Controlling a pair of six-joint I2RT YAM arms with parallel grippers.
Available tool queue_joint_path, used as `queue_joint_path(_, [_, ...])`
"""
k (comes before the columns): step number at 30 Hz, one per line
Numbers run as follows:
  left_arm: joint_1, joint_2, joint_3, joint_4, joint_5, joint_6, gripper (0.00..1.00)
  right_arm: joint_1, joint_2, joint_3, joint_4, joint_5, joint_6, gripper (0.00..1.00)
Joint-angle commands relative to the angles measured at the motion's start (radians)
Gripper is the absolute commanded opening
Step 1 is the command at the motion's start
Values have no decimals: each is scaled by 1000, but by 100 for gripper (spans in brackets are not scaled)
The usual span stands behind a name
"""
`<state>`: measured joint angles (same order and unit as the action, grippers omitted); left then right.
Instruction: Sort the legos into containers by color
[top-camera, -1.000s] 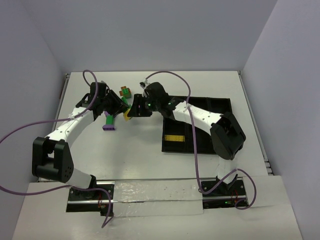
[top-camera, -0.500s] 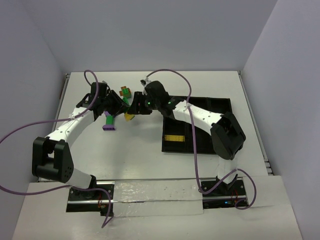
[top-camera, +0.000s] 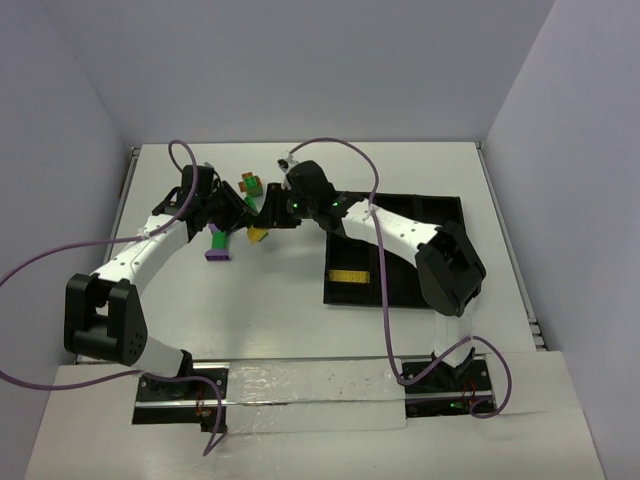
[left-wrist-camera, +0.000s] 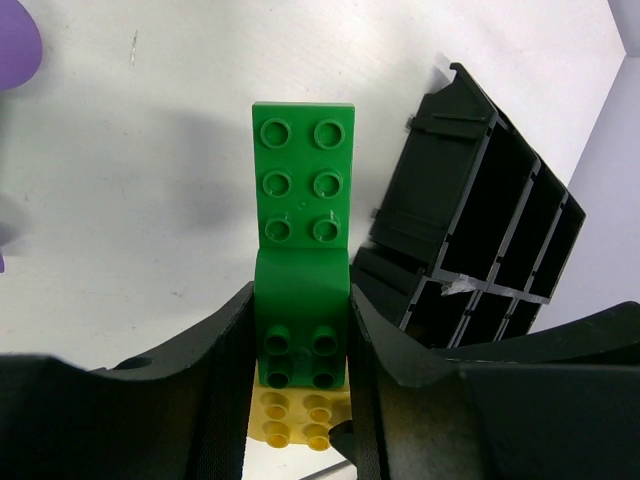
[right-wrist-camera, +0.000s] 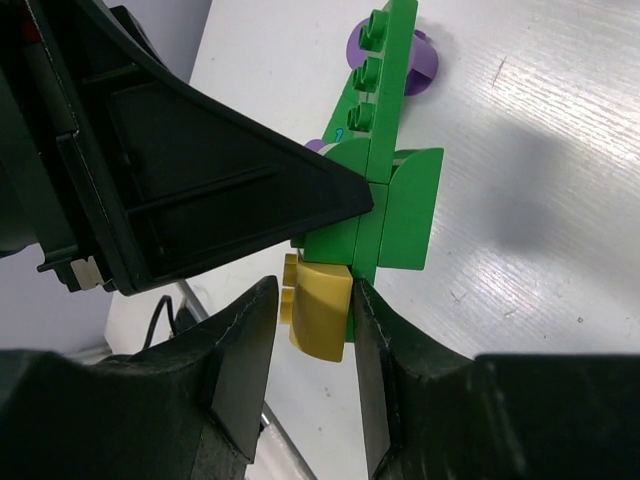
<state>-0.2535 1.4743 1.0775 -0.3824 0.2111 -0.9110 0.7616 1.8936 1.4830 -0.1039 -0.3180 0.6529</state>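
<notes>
Hands (left-wrist-camera: 302, 330) (right-wrist-camera: 316, 330) tight on green-yellow cluster (left-wrist-camera: 304, 190)

Green-yellow cluster (left-wrist-camera: 303, 230): a six-stud green plate on a curved green block, with a yellow brick (right-wrist-camera: 320, 310) joined at the opposite end. It sits at 9–10 o'clock of the table. The left gripper (left-wrist-camera: 300, 340) pinches the green block and the right gripper (right-wrist-camera: 312, 305) pinches the yellow brick.
Purple piece (top-camera: 216, 254): rounded outline, on the table at 9 o'clock, near the cluster's green tip. Contact cannot be told.
Green-orange cluster (top-camera: 250, 184): small, on the table at 11 o'clock, apart from the rest.
Yellow plate (top-camera: 349, 276): flat, in the tray's 7 o'clock corner compartment.
Tray (top-camera: 425, 212): black, with low dividers and square compartments, at 3 o'clock.
</notes>
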Motion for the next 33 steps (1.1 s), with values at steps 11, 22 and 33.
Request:
queue_joint_path(11, [-4, 56, 31, 14, -11, 20, 0, 19, 10, -11, 55, 15, 2, 26])
queue_joint_path(22, [-4, 133, 59, -1, -57, 35, 0, 18, 28, -70, 95, 13, 19, 0])
queue_joint_path(33, [-4, 153, 110, -30, -104, 55, 0, 4, -263, -266, -1, 48, -80, 0])
